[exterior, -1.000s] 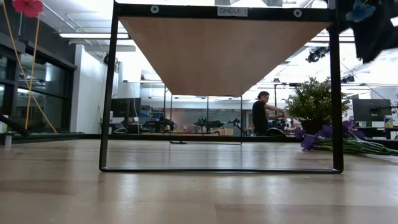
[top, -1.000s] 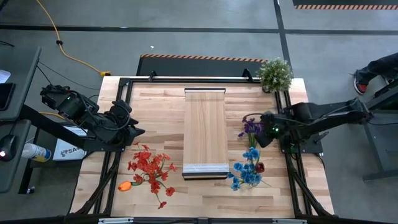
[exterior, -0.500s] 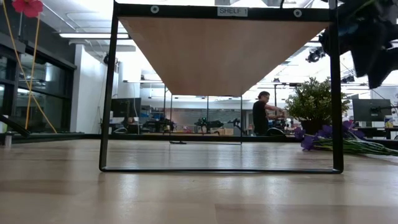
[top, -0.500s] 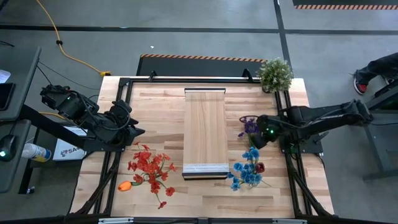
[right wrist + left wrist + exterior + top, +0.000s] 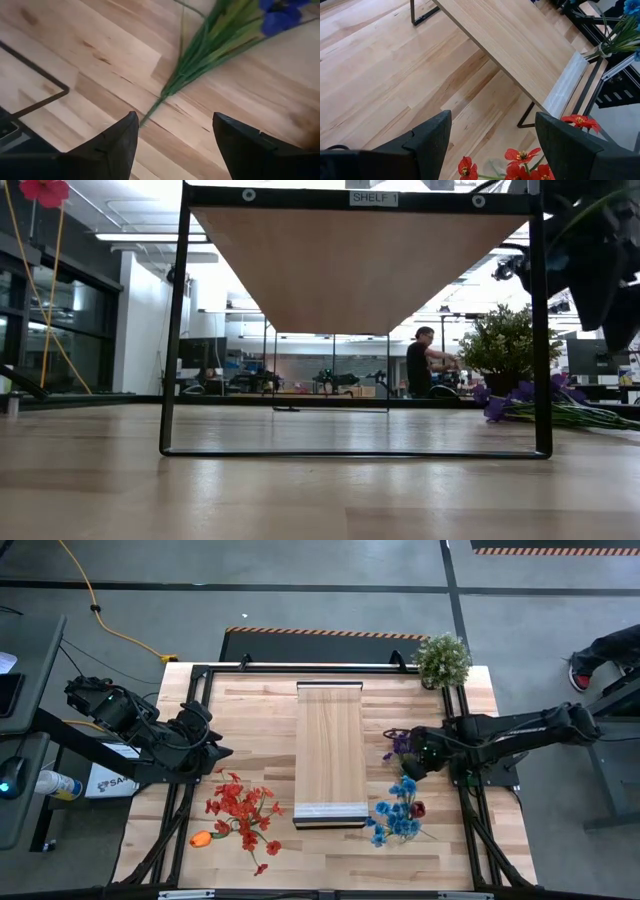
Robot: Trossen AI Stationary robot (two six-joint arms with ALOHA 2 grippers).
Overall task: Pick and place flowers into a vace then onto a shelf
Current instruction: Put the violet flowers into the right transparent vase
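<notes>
Slatted wooden tabletop [image 5: 250, 725] in a workshop room; both claws gape, right claw [image 5: 175, 137] over purple flowers [image 5: 220, 35].

Bare bench [image 5: 255, 730] lies open left of the raised shelf [image 5: 329, 750], with red flowers [image 5: 243, 808] crowding its near-left side; to its right, purple flowers [image 5: 403, 743] and blue flowers [image 5: 398, 812] fill the narrow strip.

The right tool [image 5: 175, 137] hangs above the light wooden plank tabletop [image 5: 100, 55], its two dark fingers [image 5: 115, 145] spread apart with nothing between them. A bundle of thin green stems [image 5: 200, 55] lies flat on the wood, topped by a blue-purple flower head [image 5: 281, 14]. A thin black metal frame leg [image 5: 37, 85] rests on the tabletop nearby.
</notes>
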